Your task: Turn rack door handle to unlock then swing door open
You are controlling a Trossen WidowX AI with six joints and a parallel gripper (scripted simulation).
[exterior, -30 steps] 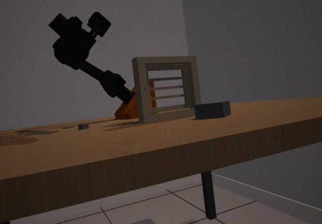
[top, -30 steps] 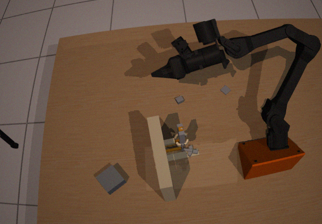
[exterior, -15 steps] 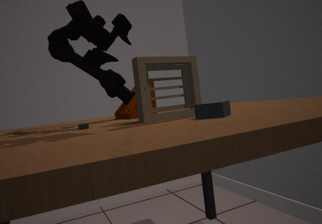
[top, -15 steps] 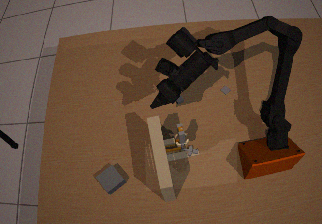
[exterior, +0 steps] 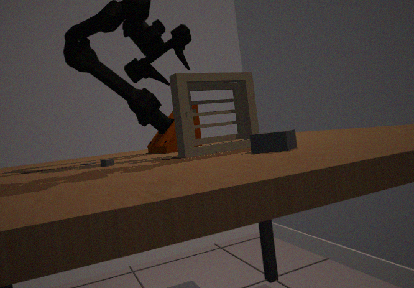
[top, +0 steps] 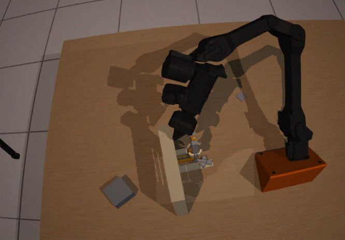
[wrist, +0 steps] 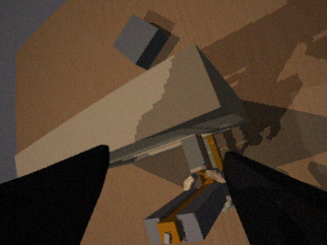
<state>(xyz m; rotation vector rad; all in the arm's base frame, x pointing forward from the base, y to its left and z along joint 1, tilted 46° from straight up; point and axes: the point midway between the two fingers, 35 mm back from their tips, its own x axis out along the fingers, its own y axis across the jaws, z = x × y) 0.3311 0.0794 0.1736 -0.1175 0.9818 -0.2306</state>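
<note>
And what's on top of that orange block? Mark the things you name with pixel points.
The black arm's foot (top: 297, 150) (exterior: 162, 123) stands there, with three dark dots (top: 273, 172) around it. The block's (top: 295, 177) (exterior: 161, 149) surface beneath the foot is covered.

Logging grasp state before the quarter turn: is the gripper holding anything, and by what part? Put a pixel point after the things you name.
Nothing held: the gripper (exterior: 179, 77) (wrist: 167, 157) is open, its fingers apart above the handle (top: 194, 146) (wrist: 189, 214).

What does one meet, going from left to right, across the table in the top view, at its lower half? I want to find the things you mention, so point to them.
The big grey block (top: 118, 191) (exterior: 268, 143) (wrist: 136, 39), the frame (top: 169, 165) (exterior: 180, 118) (wrist: 113, 116), the orange base (top: 290, 174) (exterior: 162, 147).
</note>
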